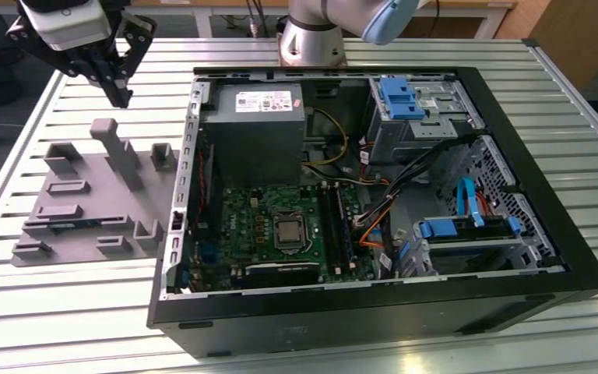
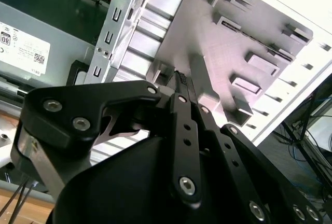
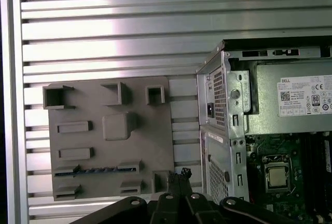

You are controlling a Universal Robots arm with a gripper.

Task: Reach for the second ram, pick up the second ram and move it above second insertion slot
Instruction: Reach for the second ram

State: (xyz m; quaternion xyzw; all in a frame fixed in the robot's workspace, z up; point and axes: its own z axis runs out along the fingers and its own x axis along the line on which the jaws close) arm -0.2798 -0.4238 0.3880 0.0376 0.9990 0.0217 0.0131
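The second ram (image 3: 97, 170) is a thin dark strip standing on edge in a long slot of the grey holder plate (image 3: 150, 130). In the exterior view the ram (image 1: 68, 225) sits near the plate's front at the view's left. My gripper (image 1: 122, 98) hangs above the plate's far end, well away from the ram, with its black fingers pressed together and nothing between them. The fingertips show in both wrist views (image 2: 182, 77) (image 3: 180, 174). The long dark insertion slots (image 1: 335, 226) run along the green motherboard inside the open case.
The open black computer case (image 1: 507, 300) lies on the slatted metal table (image 1: 91, 312). Its metal side wall (image 1: 183, 195) rises right next to the holder plate. A tall grey post (image 1: 122, 156) stands on the plate. A power supply (image 1: 252, 128) and cables fill the case's far end.
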